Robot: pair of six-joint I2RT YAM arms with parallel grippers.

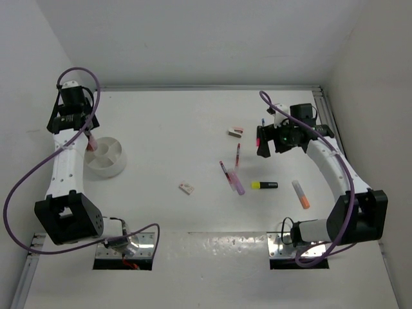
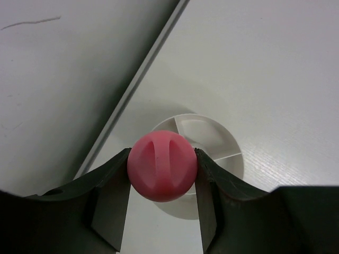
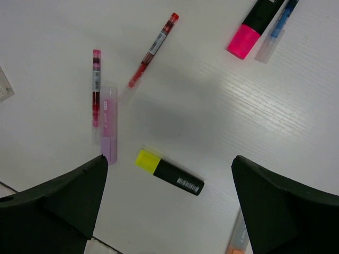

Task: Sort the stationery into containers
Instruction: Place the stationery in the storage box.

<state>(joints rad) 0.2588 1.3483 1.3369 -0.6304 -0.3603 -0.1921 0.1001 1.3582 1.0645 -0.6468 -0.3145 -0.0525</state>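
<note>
Grips a pink highlighter (image 2: pixel 162 166) on the left; gapes wide over loose stationery on the right.

Clamps with the left jaws, partly closed, the highlighter's round end, above the divided dish (image 1: pixel 109 168) at the left of the white desk (image 1: pixel 167 135), close to the white wall (image 1: pixel 26 77). Spreads the right jaws fully at far right, touching nothing. Looks down there on a yellow-black highlighter (image 3: pixel 169 172), a pale pink highlighter (image 3: pixel 108 127), two red pens (image 3: pixel 153 50) and a blue pen (image 3: pixel 278 24). Leaves an eraser (image 1: pixel 187 188) mid-desk and an orange highlighter (image 1: pixel 300 194) near right.
</note>
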